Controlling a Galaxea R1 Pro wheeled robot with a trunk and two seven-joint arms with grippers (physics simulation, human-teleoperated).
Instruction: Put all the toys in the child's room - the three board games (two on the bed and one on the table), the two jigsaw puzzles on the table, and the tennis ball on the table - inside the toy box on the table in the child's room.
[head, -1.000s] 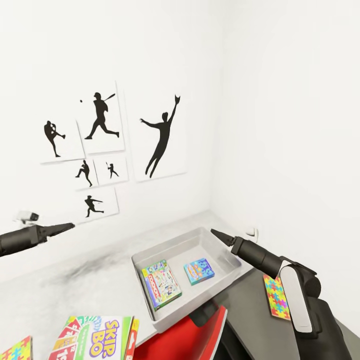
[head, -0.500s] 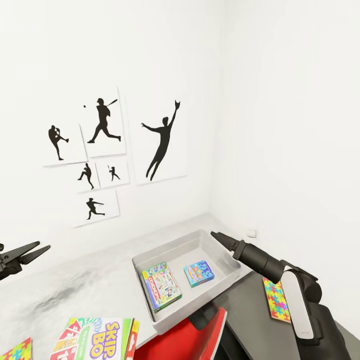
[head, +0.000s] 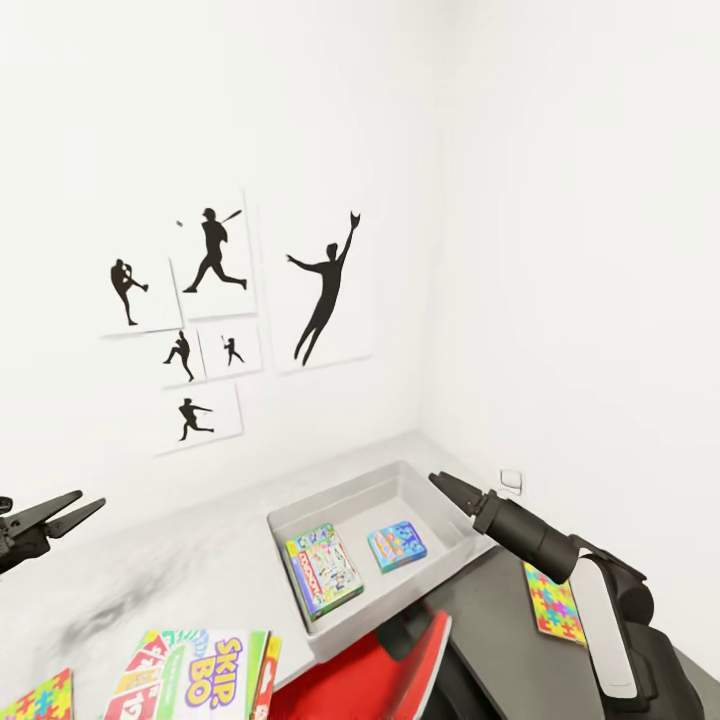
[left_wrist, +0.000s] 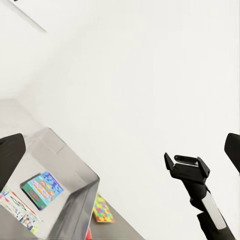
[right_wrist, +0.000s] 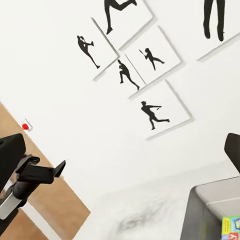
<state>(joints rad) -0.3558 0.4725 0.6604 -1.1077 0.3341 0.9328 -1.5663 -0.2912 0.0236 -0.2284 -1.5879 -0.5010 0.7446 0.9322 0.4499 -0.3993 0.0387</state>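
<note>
The room is evenly and very brightly lit, so the white walls wash out almost to blank and their corner barely shows. Shadows are soft: a dark mottled smudge lies on the worktop, and faint grey edges sit under the wall pictures. Renders are somewhat soft and smeary, with wide-angle stretch toward the edges of the head view.

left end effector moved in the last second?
Yes. The left end effector dropped from level with the lowest poster to well below it, and pulled back leftward.
</note>
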